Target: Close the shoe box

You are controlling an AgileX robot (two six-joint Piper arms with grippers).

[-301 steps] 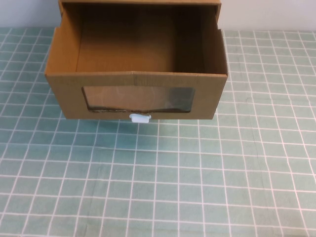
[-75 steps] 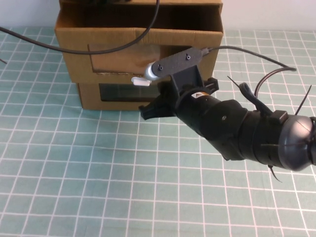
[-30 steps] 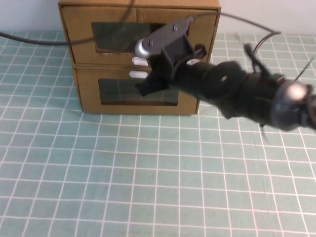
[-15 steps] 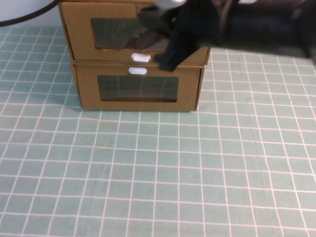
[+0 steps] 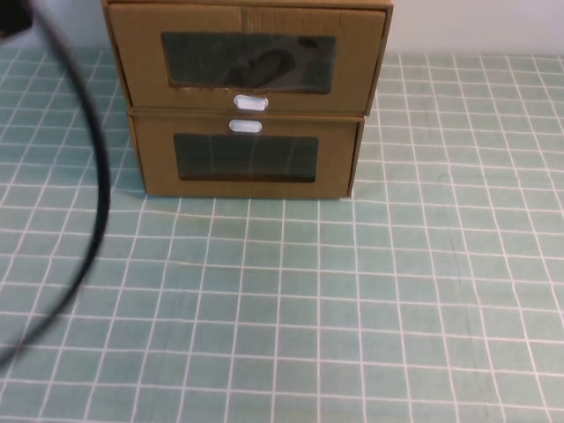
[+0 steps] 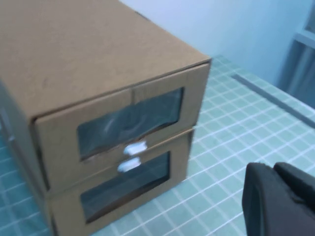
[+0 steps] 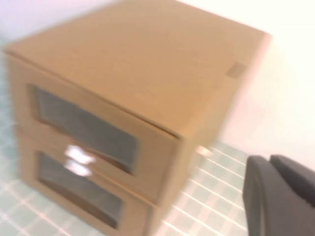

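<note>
Upper box: we log a brown cardboard drawer-style shoe box (image 5: 248, 55) with a clear plastic window in its front panel and a small white pull tab (image 5: 250, 102) just below that window. Its drawer sits pushed in, the front panel flush with the outer sleeve. It stands at the far middle of the counter, stacked on a like box.
Lower box: we log a second brown cardboard box (image 5: 246, 159) of the same shape, its white tab (image 5: 246, 126) above its window, the two tabs nearly touching. Drawer pushed in.
Surfaces: we note matte, smooth cardboard with straight folded edges; the windows are dark and faintly reflective.
Counter: we record a green mat with a white square grid (image 5: 352, 308) under both boxes.
Cable: we see a blurred black cable (image 5: 95, 185) curving down the left side of the high view.
Left gripper: we see a dark rounded part (image 6: 280, 201) only in its wrist view, apart from the boxes; we cannot tell how its fingers stand.
Right gripper: we see a dark part (image 7: 280, 196) only in its wrist view, apart from the boxes; fingers likewise cannot be told.
</note>
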